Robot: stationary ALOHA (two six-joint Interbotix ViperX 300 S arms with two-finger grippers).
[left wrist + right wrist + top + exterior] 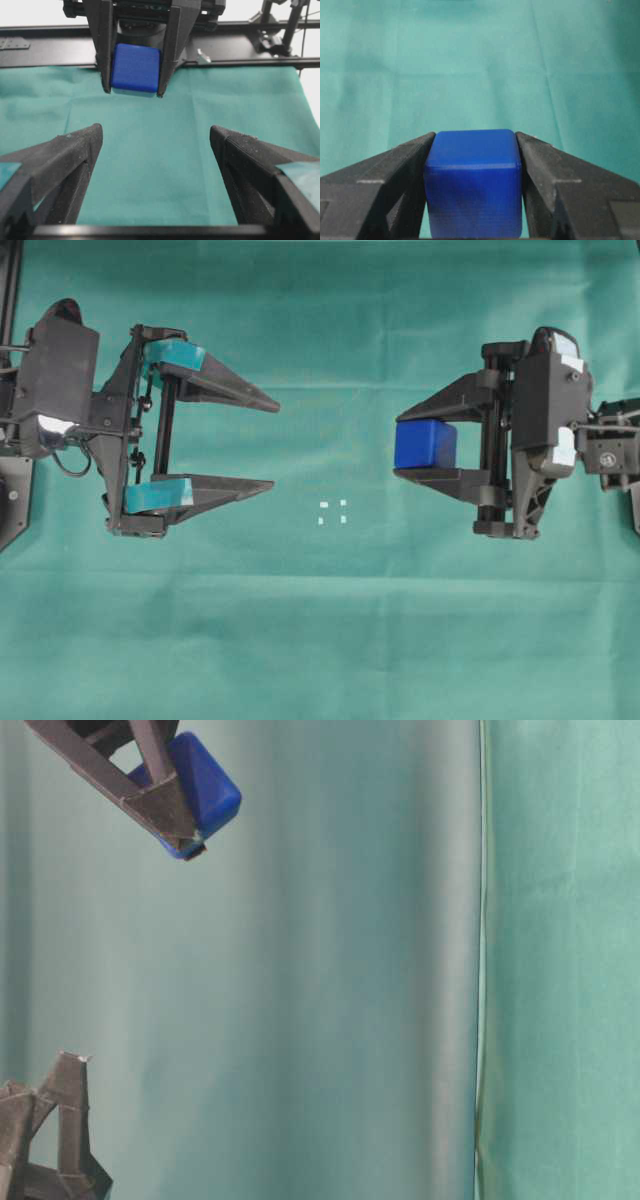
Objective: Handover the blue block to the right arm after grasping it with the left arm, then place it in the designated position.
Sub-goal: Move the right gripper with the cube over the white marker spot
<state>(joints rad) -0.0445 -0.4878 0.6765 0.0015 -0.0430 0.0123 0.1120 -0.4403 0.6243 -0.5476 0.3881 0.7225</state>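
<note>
The right end effector was clamped on the blue block between its fingers; opposite, well apart, the left end effector stood spread wide, holding nothing.

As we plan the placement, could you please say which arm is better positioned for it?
Right: its end effector already grips the blue block; the left end effector is open and empty.

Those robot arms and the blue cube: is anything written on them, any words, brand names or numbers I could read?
None is readable.
White patches on the right arm: blank or too small to tell.
Blue block: no lettering visible.
Four white marks on the green cloth: plain squares, no text.
</note>
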